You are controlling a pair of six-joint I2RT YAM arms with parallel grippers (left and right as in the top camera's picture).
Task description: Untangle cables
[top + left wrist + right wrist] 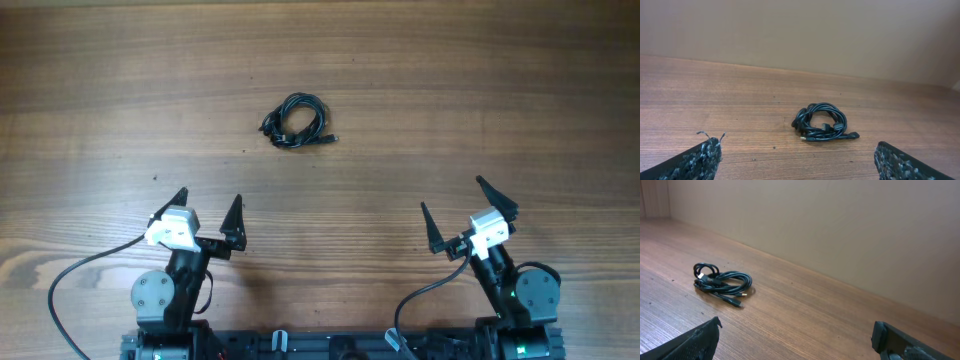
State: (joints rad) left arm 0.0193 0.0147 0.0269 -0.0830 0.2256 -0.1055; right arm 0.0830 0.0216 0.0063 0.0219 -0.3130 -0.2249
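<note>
The cables (296, 120) lie as one small coiled bundle of thin black cords with small plug ends on the wooden table, in the upper middle of the overhead view. The bundle also shows in the left wrist view (821, 122) and in the right wrist view (720, 284). My left gripper (208, 208) is open and empty near the front left, well short of the bundle. My right gripper (468, 212) is open and empty near the front right, also apart from it. Its fingertips (795, 335) frame bare wood, as do the left ones (797, 157).
The wooden table (480, 90) spreads all round the bundle. A plain beige wall (800, 35) stands behind the table's far edge. Thick black wires (70, 280) loop from the arm bases at the front edge.
</note>
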